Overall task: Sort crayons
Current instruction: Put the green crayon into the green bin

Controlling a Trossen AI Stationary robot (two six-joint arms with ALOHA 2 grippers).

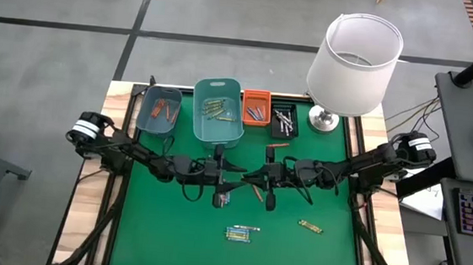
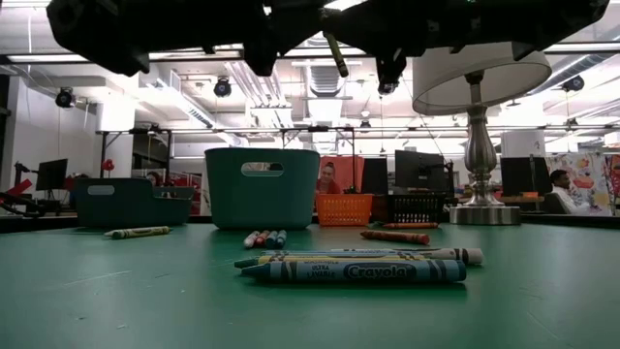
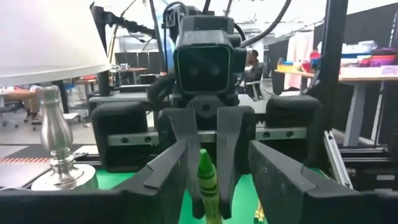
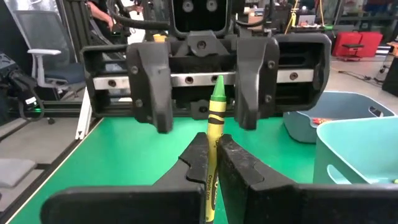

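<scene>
Midway through a crayon sort on the green felt-topped table (image 1: 169, 237), four plastic bins stand in a row beside the white-shaded lamp with a chrome base (image 1: 354, 53): next to it the small black bin (image 1: 285, 120) with pale sticks inside, then the small orange basket (image 1: 255, 108) with blue ones, then the tall teal tub (image 1: 218, 111) with a few yellow-green ones, and farthest from the lamp the low grey-blue tray (image 1: 159, 110) with orange-red ones. The two dark arms meet in front of the tall teal tub. There the right gripper (image 4: 211, 147) is clamped tight on a yellow-green paper-wrapped crayon (image 4: 212, 143), held tip-up, while the left gripper (image 4: 203, 79) faces it with fingers spread on either side of the tip, not yet closed, which reads as a handover in progress. Work remains, by the look of it: a small cluster of loose crayons (image 1: 242, 233) lies on the felt well away from the lamp, a single yellow-green one (image 1: 310, 226) nearer the lamp's side, and an orange-red one (image 1: 279, 143) just before the black bin.
</scene>
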